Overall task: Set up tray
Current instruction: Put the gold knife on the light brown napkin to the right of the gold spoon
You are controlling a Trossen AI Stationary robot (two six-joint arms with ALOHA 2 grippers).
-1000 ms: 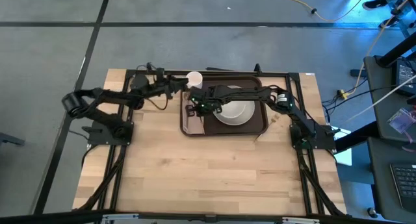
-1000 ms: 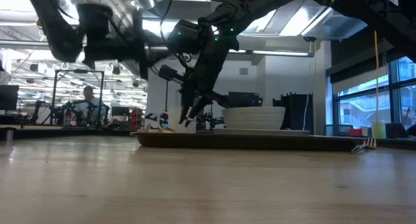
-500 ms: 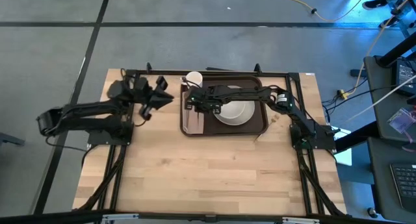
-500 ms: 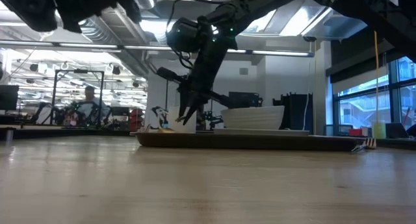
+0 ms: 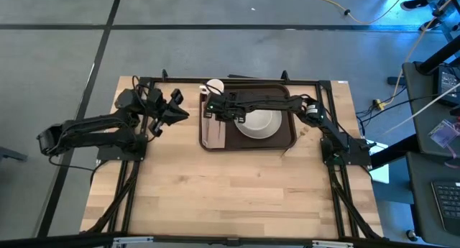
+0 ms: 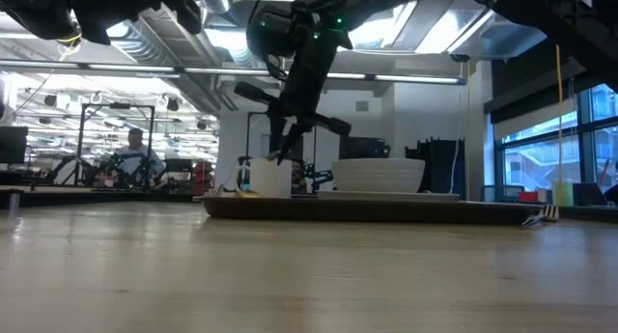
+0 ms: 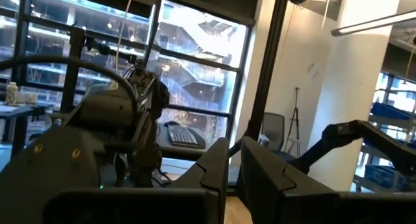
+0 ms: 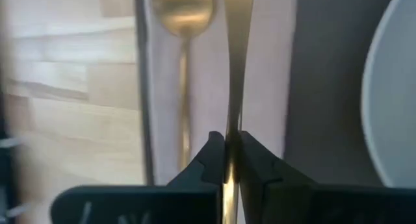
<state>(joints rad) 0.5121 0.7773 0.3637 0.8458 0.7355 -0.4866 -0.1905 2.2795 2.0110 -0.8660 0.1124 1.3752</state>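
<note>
The dark brown tray (image 5: 291, 136) lies at the table's far middle. It carries a white plate (image 5: 262, 123), a tan-pink napkin (image 5: 214, 135) along its left side, and a white cup (image 5: 214, 87) standing in its far left corner. A gold spoon (image 8: 184, 10) lies on the napkin (image 8: 273, 68). My right gripper (image 5: 209, 113) hangs over the napkin, raised above the cup (image 6: 268, 176), shut on a gold knife (image 8: 237, 55). My left gripper (image 5: 180, 106) hovers shut, left of the tray. My right gripper pinches the gold knife's narrow handle part (image 8: 231, 123) between its two fingers, coming from above and slanting down. The fingers lie along the knife, which runs back between them. Its wider end reaches forward over the napkin; whether that end rests there I cannot tell.
Bare wooden tabletop (image 5: 237, 190) spreads on the near side of the tray. Black frame rails run along the table's left, right and far edges. A small object (image 6: 536, 217) lies on the table just right of the tray. A person sits in the room beyond (image 6: 135, 150).
My left arm has drawn back from the cup toward the table's left and risen; the cup stays in the tray's far left corner. My right gripper has risen over the napkin and shifted slightly toward the far edge.
</note>
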